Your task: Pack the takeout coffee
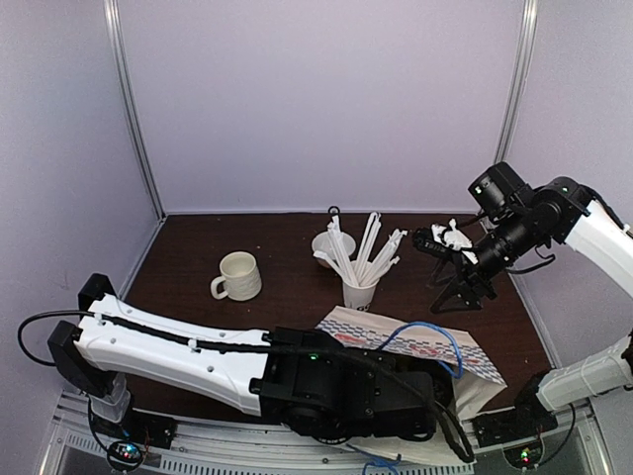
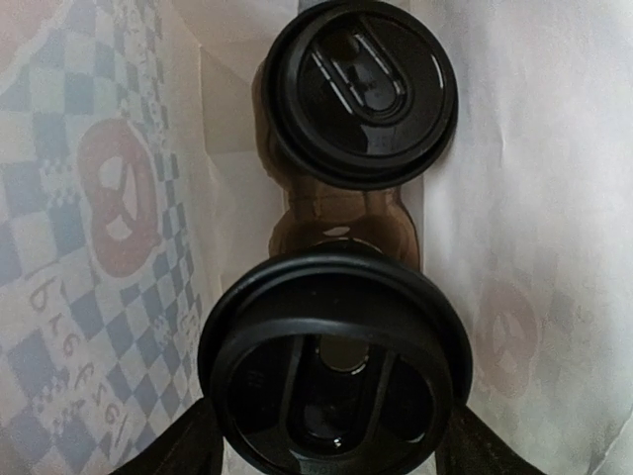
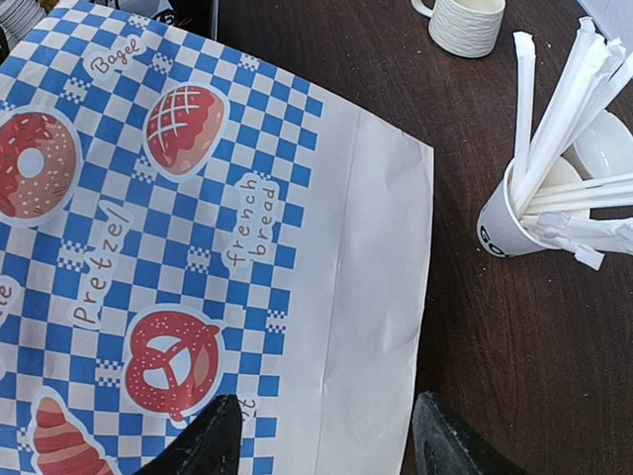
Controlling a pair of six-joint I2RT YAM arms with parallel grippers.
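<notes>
Left fingers [image 2: 176, 450] clasp the near cup [image 2: 336, 366] inside the bag [image 2: 89, 198]; it should settle straight, level, beside the far cup [image 2: 358, 94]. Right fingers [image 3: 203, 445] gape wide, empty.

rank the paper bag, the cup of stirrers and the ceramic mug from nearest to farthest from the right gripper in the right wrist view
1. paper bag: just below the right gripper, spreading to the left.
2. cup of stirrers: on the table at the right, midway up.
3. ceramic mug: at the top edge, farthest.
</notes>
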